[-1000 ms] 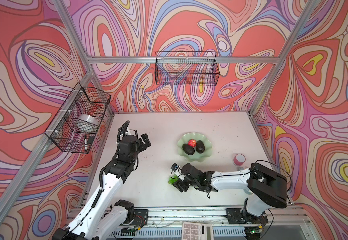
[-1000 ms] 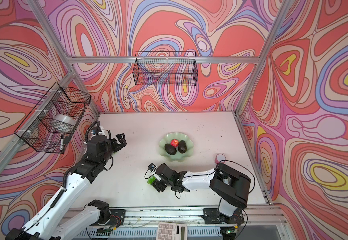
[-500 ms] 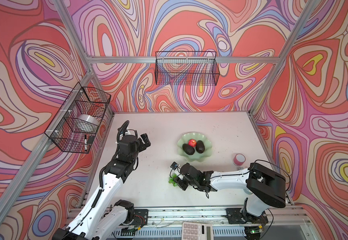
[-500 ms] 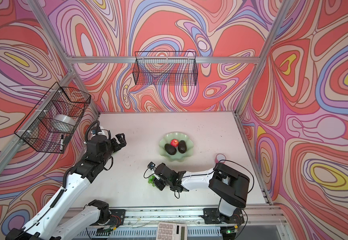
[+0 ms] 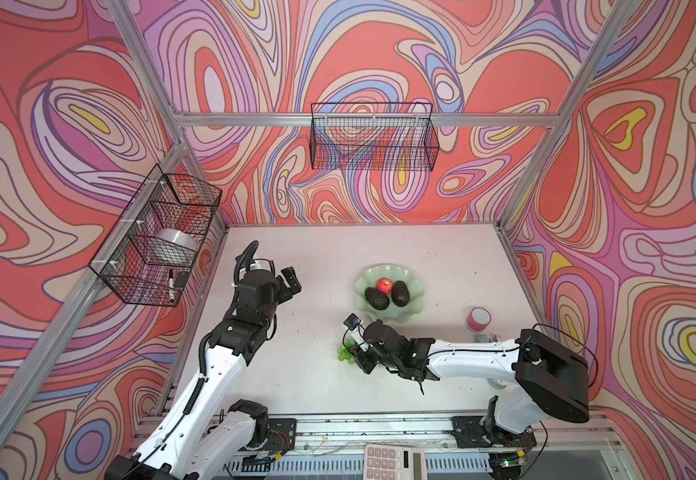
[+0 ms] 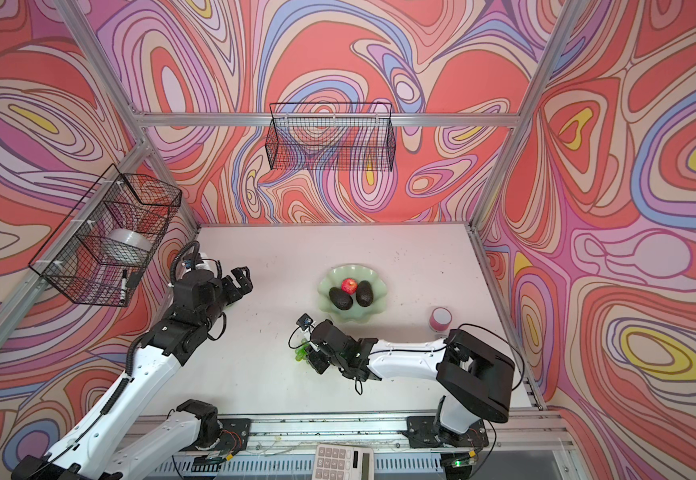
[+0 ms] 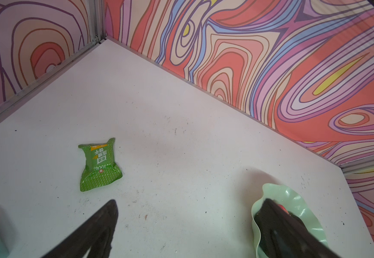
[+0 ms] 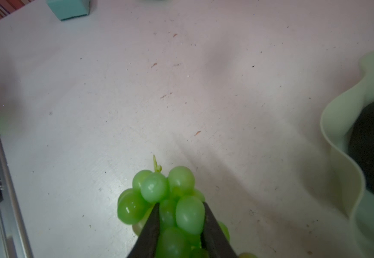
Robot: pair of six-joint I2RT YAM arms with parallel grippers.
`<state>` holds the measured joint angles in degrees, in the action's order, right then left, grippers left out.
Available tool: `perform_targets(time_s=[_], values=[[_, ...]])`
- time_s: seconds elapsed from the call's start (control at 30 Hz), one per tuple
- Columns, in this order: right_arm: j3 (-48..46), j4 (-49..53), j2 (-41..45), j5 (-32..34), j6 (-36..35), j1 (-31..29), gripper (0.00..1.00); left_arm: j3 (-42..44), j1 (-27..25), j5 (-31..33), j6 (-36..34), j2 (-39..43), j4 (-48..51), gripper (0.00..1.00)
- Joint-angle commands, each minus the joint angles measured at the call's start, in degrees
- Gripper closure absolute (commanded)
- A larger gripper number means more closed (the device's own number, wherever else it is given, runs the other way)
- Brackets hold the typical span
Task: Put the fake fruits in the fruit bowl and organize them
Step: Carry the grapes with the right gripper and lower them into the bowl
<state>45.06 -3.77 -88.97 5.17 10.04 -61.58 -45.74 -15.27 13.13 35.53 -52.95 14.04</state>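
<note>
The pale green fruit bowl point(image 5: 415, 311) point(image 6: 375, 308) holds a red apple point(image 5: 384, 286) and two dark avocados point(image 5: 376, 298) point(image 5: 400, 293). In front of it and to the left, a bunch of green grapes point(image 5: 343, 352) point(image 6: 299, 353) lies low at the table. My right gripper point(image 5: 354, 354) point(image 8: 181, 204) is shut on the grapes point(image 8: 154, 187), its fingers pressing the bunch from both sides. My left gripper point(image 5: 290, 282) point(image 7: 190, 201) stands open and empty above the table's left side, well away from the bowl point(image 7: 302, 201).
A green snack packet point(image 7: 99, 165) lies on the table near the back left, and a mint clock point(image 8: 70, 9) stands nearby. A pink round container point(image 5: 478, 319) sits at the right. Wire baskets point(image 5: 373, 137) point(image 5: 159, 241) hang on the walls. A calculator point(image 5: 394, 461) lies at the front.
My right gripper's fingers have closed onto the grape bunch, and that arm has risen slightly. The left arm has not moved.
</note>
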Motion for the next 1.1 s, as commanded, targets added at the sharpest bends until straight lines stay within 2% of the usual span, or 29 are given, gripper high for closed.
perform_targets(time_s=[0.0,0.27,0.43,0.7,1.0,1.07], values=[[2.51,1.48,3.89,0.91,2.03,1.27,0.73,-0.88,0.59,0.4,-0.67,0.72,2.36,0.0],[10.95,14.02,10.77,3.12,3.95,6.35,0.74,-0.79,0.77,0.77,-0.96,1.6,2.63,0.0],[14.42,19.05,13.52,3.74,1.14,12.09,0.73,-0.67,0.85,1.14,-1.21,2.06,2.79,0.0],[14.27,16.3,9.29,-0.61,-4.72,20.54,0.72,-0.36,1.12,1.33,-1.44,2.75,3.5,0.0],[10.87,8.14,3.69,-9.72,-10.49,24.47,0.72,0.15,1.29,1.2,-1.12,2.81,3.57,0.0],[9.67,5.84,3.13,-9.99,-11.71,24.57,0.72,0.34,1.34,1.17,-0.93,2.51,3.29,0.0]])
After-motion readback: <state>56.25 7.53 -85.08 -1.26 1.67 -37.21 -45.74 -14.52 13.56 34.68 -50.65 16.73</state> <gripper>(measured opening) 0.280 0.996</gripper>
